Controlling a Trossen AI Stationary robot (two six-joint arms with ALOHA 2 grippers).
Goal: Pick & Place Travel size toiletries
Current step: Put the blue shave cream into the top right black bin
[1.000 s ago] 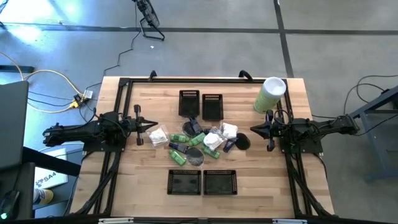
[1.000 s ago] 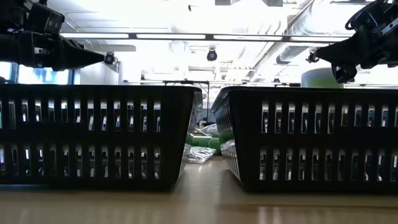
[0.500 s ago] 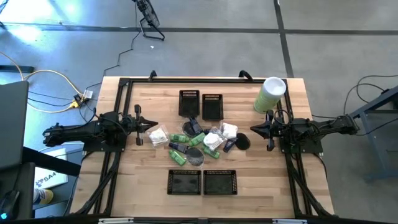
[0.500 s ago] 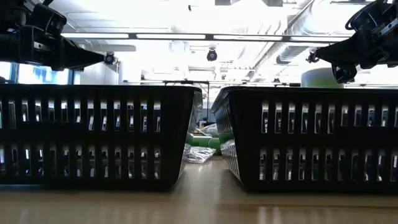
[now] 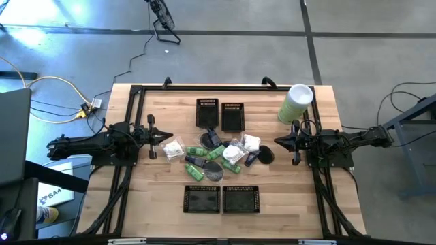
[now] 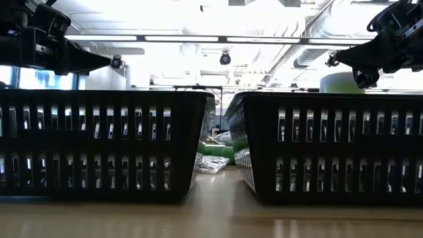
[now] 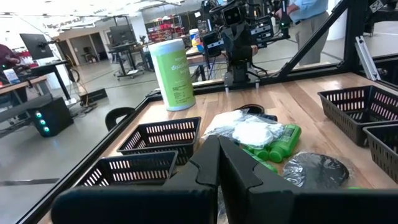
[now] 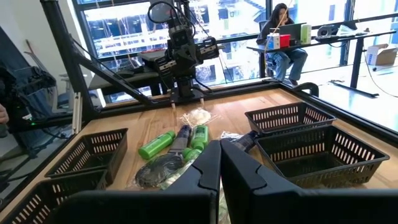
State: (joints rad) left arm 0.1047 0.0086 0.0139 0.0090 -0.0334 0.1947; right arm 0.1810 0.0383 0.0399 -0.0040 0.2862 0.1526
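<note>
The travel size toiletries lie in a loose heap on the middle of the wooden table: green bottles, white packets, dark pieces and a grey disc. My left gripper hovers level at the heap's left side, shut and empty. My right gripper hovers level at the heap's right side, also shut and empty. Both point at the heap from above table height, as the low view shows for the left gripper and the right gripper.
Two black mesh baskets stand behind the heap and two more near the front edge. A tall pale-green cylinder stands at the far right corner. People sit and stand in the room beyond.
My left gripper has rolled slightly about the line along which it points, staying in place and shut. Nothing on the table has moved.
</note>
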